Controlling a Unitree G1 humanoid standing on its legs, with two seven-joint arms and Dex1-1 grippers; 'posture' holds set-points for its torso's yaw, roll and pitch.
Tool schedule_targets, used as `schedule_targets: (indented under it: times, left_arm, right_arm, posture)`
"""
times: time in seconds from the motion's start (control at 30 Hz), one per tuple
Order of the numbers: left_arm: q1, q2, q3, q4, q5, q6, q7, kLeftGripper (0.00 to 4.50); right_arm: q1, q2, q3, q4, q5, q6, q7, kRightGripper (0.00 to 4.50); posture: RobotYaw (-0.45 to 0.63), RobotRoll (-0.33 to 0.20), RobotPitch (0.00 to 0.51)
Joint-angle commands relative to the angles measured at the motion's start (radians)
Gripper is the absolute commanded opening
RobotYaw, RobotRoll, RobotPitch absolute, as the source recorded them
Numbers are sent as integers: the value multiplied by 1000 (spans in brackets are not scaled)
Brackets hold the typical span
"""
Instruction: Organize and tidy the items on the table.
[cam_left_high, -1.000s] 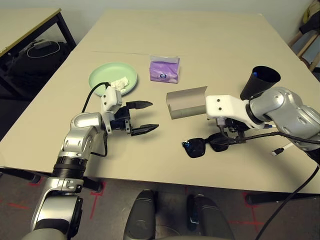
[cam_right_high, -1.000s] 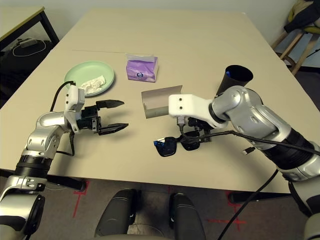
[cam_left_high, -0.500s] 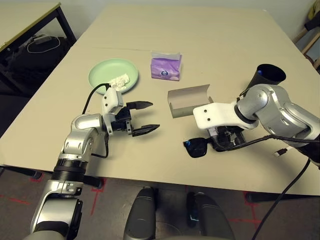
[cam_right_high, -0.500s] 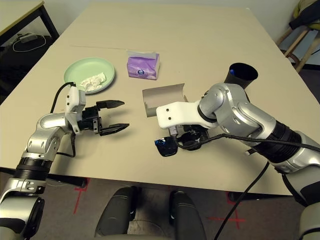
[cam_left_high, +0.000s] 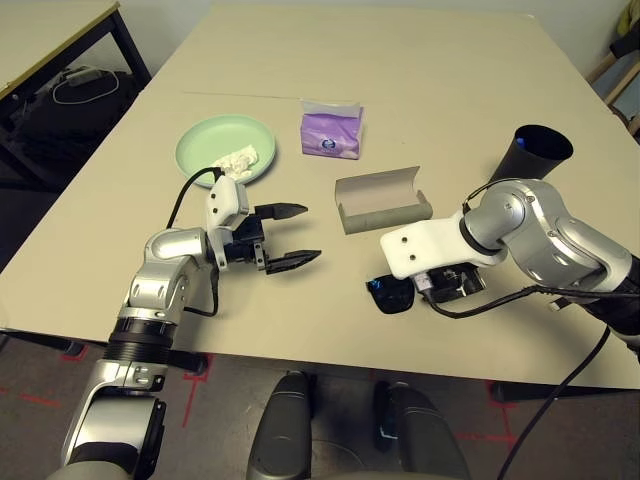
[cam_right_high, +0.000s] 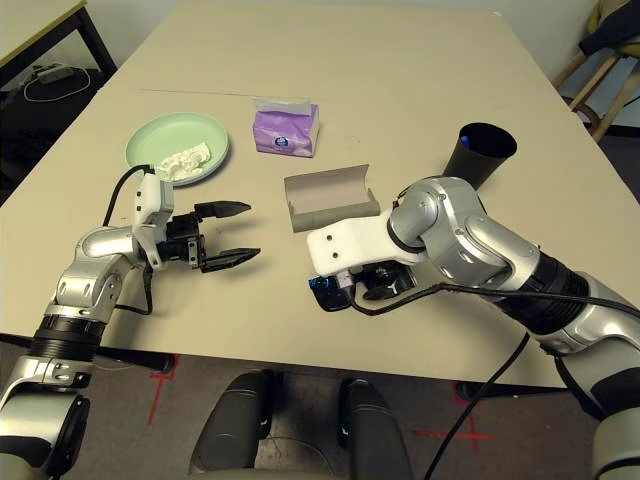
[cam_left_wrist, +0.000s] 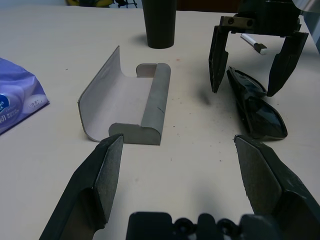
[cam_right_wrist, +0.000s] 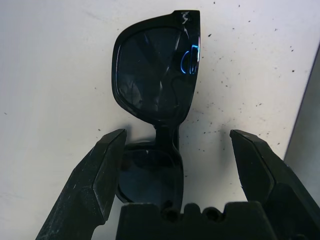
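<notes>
- Right wrist view: black-fingered right gripper (cam_right_wrist: 177, 131) seen wide apart, pointed down at black plastic sunglasses (cam_right_wrist: 150, 75), with the bridge between the fingertips.
- Sunglasses found lying on the large beige rectangular table (cam_left_high: 400, 70), near the robot's edge.
- Grey-olive, trough-shaped glasses case (cam_left_high: 385, 215) noted just beyond, standing open.
- Black-fingered left gripper (cam_left_high: 313, 232) observed well apart from the right one, likewise spread wide, to the left of the sunglasses.
- White pen with a black end (cam_left_wrist: 255, 44) sighted on the table in the left wrist view.
- Purple plastic tissue pack (cam_left_high: 331, 133) located beyond the case, to its left.
- Black cylindrical cup (cam_left_high: 530, 152) recorded to the right of the case, with something blue inside.
- Pale green round plate (cam_left_high: 200, 145) found left of the pack, bearing crumpled white tissue (cam_left_high: 237, 162).
</notes>
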Motion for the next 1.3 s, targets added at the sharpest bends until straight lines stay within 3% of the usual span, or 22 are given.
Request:
schedule_targets:
  times: [0.03,0.2,0.3,0.6,1.0,1.3]
  left_arm:
    - [23,8,-10,-29,1,3,3,4470]
    - [31,11,-8,-43,-1,10,11,4470]
    - [34,13,-8,-48,-2,12,14,4500]
    - [38,14,-7,-48,-2,9,21,4500]
    - [29,10,-3,-42,-5,17,28,4500]
    - [10,14,16,-33,-19,48,49,4500]
  right_arm:
    - [3,7,-14,21,-16,-31,7,4500]
    - [-2,18,-23,36,-22,-50,17,4500]
    - [0,21,-26,38,-25,-54,22,3902]
    - [1,27,-32,35,-26,-52,37,392]
    - [-12,28,-57,32,-16,-41,48,342]
    - [-162,108,-162,191,-10,-37,-32,342]
  posture:
    - [276,0,167]
    - [283,0,164]
    - [285,0,165]
    - [284,0,164]
    - [279,0,155]
    - [261,0,139]
